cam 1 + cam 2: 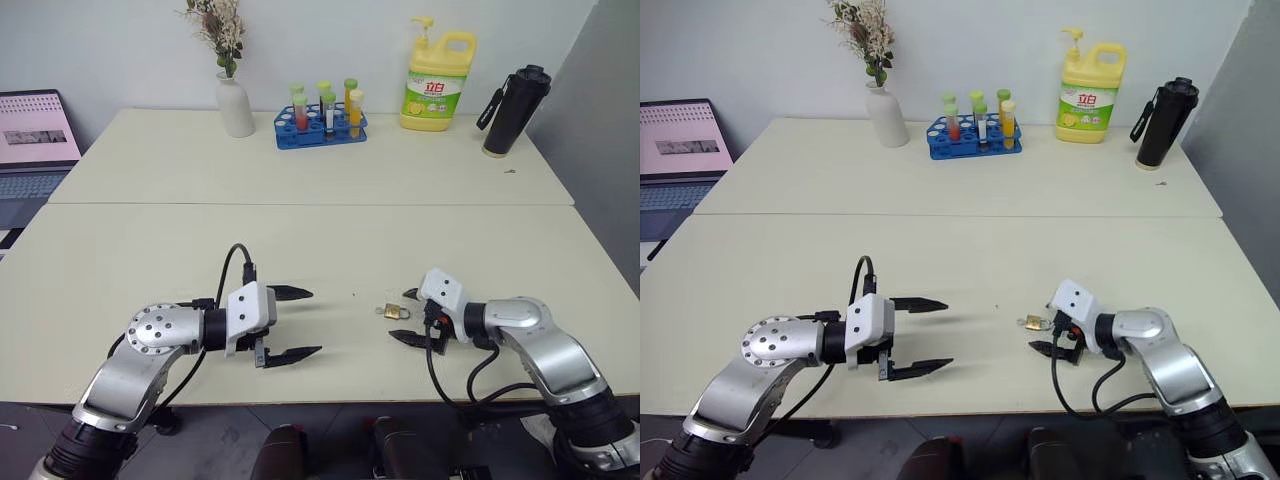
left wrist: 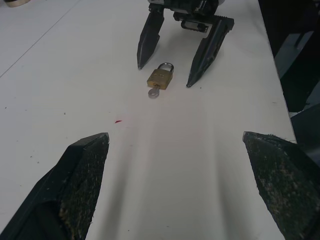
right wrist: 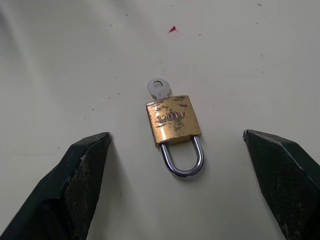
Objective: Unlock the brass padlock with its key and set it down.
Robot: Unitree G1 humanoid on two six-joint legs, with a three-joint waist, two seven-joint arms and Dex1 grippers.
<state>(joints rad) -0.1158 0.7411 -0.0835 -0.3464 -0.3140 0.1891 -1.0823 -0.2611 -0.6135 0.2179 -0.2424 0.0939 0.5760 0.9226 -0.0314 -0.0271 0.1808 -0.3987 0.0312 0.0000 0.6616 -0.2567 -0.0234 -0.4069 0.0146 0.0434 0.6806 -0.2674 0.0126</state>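
The brass padlock [image 3: 173, 120] lies flat on the cream table [image 1: 330, 240], near the front edge and right of the middle. Both legs of its silver shackle [image 3: 184, 162] sit in the body. The key [image 3: 159, 89] sticks out of the end opposite the shackle. My right gripper [image 1: 399, 315] is open, low over the table, its fingers on either side of the padlock and apart from it. My left gripper [image 1: 313, 322] is open and empty, a short way to the left, pointing at the padlock [image 2: 160, 77].
At the back of the table stand a white vase [image 1: 235, 105], a blue rack of tubes [image 1: 322, 125], a yellow detergent bottle [image 1: 438, 80] and a black bottle [image 1: 512, 110]. A laptop [image 1: 35, 140] sits at the far left. The table's front edge runs just below both grippers.
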